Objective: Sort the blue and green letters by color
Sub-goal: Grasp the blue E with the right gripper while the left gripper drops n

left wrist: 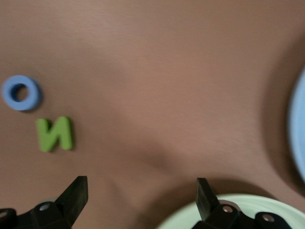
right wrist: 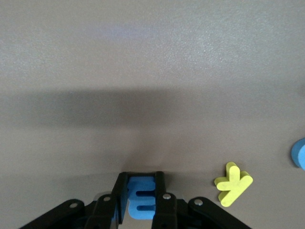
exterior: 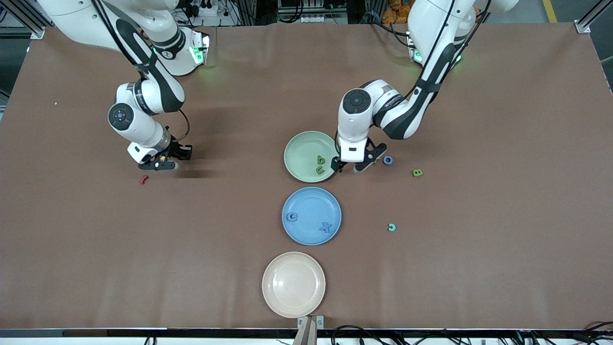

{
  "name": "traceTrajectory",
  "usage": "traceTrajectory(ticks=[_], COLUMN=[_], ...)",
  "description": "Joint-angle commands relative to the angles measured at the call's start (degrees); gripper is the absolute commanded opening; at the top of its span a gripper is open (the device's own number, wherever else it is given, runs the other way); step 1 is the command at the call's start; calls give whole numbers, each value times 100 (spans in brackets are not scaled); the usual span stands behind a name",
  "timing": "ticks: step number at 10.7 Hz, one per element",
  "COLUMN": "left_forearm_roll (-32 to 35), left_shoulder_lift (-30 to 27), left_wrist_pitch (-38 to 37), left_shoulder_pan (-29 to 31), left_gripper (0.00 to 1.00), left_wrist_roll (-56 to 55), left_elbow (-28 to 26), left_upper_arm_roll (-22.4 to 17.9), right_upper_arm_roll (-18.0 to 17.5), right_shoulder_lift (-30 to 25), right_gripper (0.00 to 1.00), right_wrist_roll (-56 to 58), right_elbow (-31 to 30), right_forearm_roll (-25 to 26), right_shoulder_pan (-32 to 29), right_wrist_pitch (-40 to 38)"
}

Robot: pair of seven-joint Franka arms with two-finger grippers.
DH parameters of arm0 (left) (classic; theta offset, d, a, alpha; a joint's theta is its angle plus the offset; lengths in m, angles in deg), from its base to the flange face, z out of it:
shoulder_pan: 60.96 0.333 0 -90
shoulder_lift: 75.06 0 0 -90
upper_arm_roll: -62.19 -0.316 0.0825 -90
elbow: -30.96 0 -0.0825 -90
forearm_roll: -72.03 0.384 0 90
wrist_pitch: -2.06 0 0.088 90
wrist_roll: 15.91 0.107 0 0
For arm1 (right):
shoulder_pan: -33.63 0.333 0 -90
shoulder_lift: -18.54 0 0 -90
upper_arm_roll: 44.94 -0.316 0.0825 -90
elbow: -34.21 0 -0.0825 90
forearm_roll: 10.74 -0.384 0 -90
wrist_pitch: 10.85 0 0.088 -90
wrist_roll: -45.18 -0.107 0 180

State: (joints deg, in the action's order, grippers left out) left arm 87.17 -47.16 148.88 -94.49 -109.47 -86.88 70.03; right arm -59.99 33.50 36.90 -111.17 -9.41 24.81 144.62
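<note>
My right gripper (exterior: 163,165) is low at the table toward the right arm's end, shut on a blue letter E (right wrist: 143,199) that sits between its fingers (right wrist: 121,191). My left gripper (exterior: 351,167) stands open with nothing in it, at the green plate's (exterior: 297,143) edge. A blue O (exterior: 388,160) and a green N (left wrist: 55,134) lie on the table just beside it. The green plate holds two green letters (exterior: 320,165). A blue C (exterior: 292,216) and a blue X (exterior: 326,227) lie in the blue plate (exterior: 311,201). A green B (exterior: 417,172) lies toward the left arm's end.
A beige plate (exterior: 293,282) stands nearest the front camera, in line with the other two. A teal C (exterior: 391,227) lies beside the blue plate. Close to the right gripper are a yellow k (right wrist: 233,183), a dark red squiggle (exterior: 142,179) and another blue piece (right wrist: 299,152).
</note>
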Motion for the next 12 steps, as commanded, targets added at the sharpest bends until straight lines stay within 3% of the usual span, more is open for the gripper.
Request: traceTrajectory(ticks=[1, 4, 7, 10, 12], left_forearm_roll=[147, 112, 94, 103, 112], left_shoulder_lift=[-400, -400, -373, -452, -435], left_wrist_pitch=[224, 355, 488, 1180, 1182], left_shoulder_pan=[397, 847, 874, 865, 830], left_gripper=[100, 100, 100, 100, 100], left_wrist_roll=[-56, -451, -1102, -1147, -1147], left_elbow=[-687, -828, -846, -1362, -1408], left_upper_arm_roll=[42, 42, 42, 42, 60], right_upper_arm_roll=[-59, -77, -85, -103, -103], right_shoulder_lift=[-90, -90, 102, 690, 1059], right_gripper=[0, 0, 0, 0, 0], right_wrist_roll=[2, -181, -980, -2532, -3457], right_elbow=[79, 694, 1423, 2782, 3592], right_forearm_roll=[-45, -115, -124, -124, -124], right_shoulder_pan=[-33, 2, 335, 1019, 1424], right_wrist_pitch=[10, -350, -500, -1114, -1291])
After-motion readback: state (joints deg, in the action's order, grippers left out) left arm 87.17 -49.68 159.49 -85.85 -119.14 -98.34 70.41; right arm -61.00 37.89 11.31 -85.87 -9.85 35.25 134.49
